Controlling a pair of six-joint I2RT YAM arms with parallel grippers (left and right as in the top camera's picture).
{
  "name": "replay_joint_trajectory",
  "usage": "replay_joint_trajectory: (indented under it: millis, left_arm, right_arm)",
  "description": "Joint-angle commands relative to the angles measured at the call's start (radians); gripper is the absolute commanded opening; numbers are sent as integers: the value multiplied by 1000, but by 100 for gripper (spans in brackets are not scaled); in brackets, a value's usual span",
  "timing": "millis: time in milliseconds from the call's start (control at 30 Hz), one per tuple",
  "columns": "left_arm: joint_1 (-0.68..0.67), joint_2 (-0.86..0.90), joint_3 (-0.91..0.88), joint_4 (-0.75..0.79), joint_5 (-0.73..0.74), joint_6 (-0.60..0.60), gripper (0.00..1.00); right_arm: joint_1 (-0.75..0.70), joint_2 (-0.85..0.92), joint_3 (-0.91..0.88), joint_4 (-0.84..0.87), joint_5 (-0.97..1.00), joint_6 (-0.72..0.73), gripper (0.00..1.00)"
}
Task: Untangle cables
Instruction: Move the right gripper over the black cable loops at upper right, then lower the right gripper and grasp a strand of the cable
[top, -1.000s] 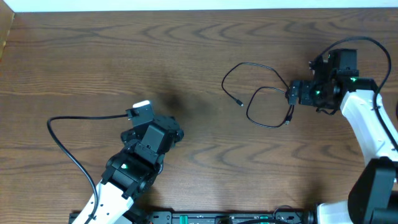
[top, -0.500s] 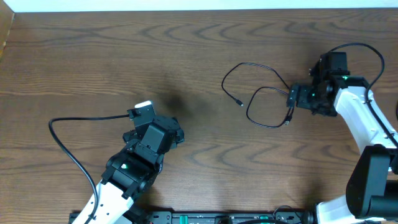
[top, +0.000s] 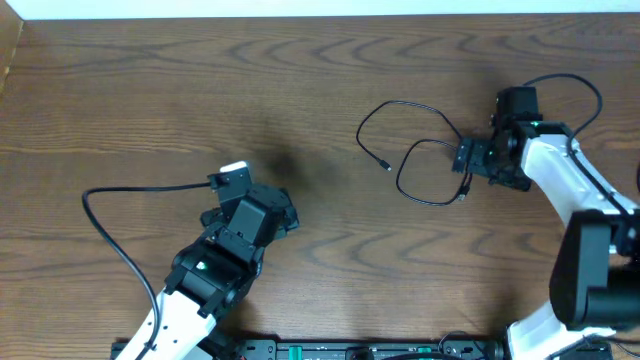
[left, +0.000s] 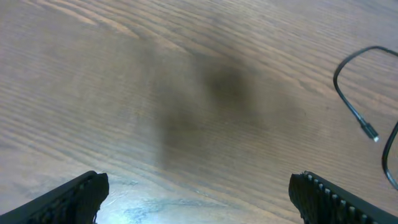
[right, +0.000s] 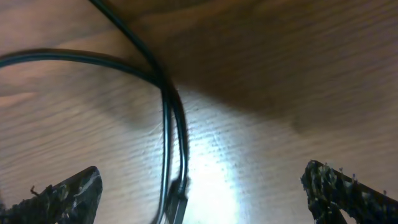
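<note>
Dark wood-grain table (top: 300, 80), viewed from overhead and from both wrists.

Nearest the base, at lower left: left gripper (left: 199, 202), high over bare wood, with fingers spread wide and nothing between them. Just beside it, a thick black lead (top: 150, 189), looping out to the left; part of the arm, not of the job.

Farther out and to the right: thin black cable (top: 410, 103), flat on the wood, bent into two loose loops with a small plug at each end, crossing over itself on its right side. From the left wrist, only one plug (left: 371, 132) and a curve of cord at the right edge, well apart from the fingers.

Over that crossing: right gripper (right: 205, 193), fingers fully apart, straddling two strands side by side, with the other plug tip low between the fingers. No grip on anything. Contact with the cord impossible to tell.

No white cable anywhere in view.

Judging by this layout, early in the job. Nothing lifted, nothing separated, loops overlapped. Left to do, most likely: close on a strand near the crossing, draw one loop off the other, then spread the cord out straight, perhaps with the left gripper pinning or pulling the free end.
</note>
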Motion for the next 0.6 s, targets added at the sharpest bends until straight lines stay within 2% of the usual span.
replay_joint_trajectory:
  millis: [0,233,433,500,567]
  left_arm:
    - [0,45,7,16,24,43,98]
    - [0,158,7,100,142,42,98]
    - [0,186,7,145,157,53,98]
    - [0,186,7,168,178,90,98]
    - [0,186,7,179,190,99,98]
  right_arm:
    - [14,53,-7,21,-23,21,99]
    - [20,93,-7,73,-36,21,99]
    - [20,143,-7,94,-37,36,95]
    - [21,158,-7,102,-37,36,81]
    - [22,174,-7,109,-39,36,58]
